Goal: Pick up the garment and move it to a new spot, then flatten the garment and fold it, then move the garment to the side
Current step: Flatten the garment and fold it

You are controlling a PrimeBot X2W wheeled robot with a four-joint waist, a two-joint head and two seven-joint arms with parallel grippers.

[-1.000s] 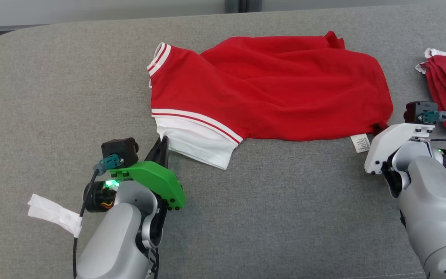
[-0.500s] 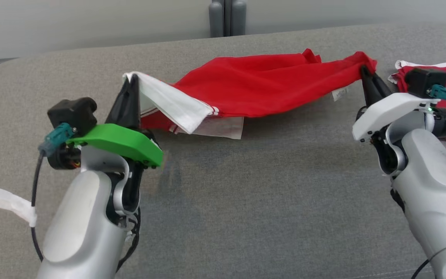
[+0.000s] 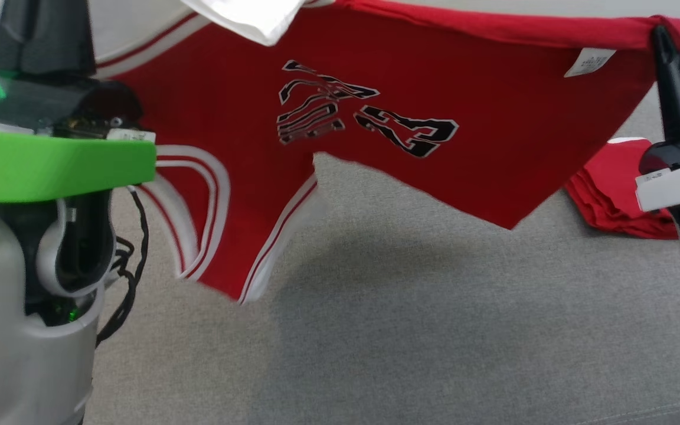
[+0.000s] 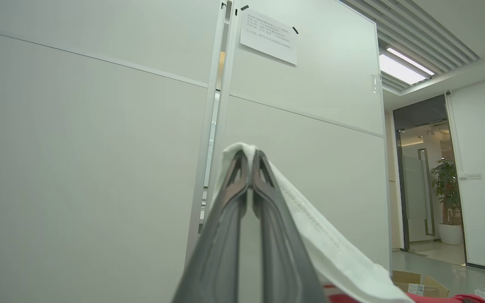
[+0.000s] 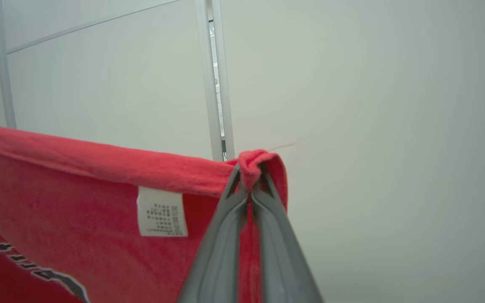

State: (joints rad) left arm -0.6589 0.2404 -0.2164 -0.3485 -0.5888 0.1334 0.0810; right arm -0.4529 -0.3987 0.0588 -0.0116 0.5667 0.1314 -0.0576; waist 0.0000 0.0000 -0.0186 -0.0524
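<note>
The red garment (image 3: 493,141) hangs stretched across the upper half of the head view, clear of the grey padded surface (image 3: 434,342). The frame cuts off its top edge and the white part at the upper left. The black lettering (image 3: 411,134) on it is creased and hard to read.

In the left wrist view the left gripper (image 4: 249,162) has its fingers pressed together on a white fold of the garment, which drapes away to the lower right. In the head view that gripper's fingertips run out of the upper left corner.

In the right wrist view the right gripper (image 5: 251,181) pinches a bunched red corner. A white care label (image 5: 161,211) sits just left of it, its print too small to read.

At the right edge of the head view a pile of folded red cloth (image 3: 617,195) lies on the surface. It is partly hidden behind the hanging garment and the right gripper's pale housing, and is probably more garments.
</note>
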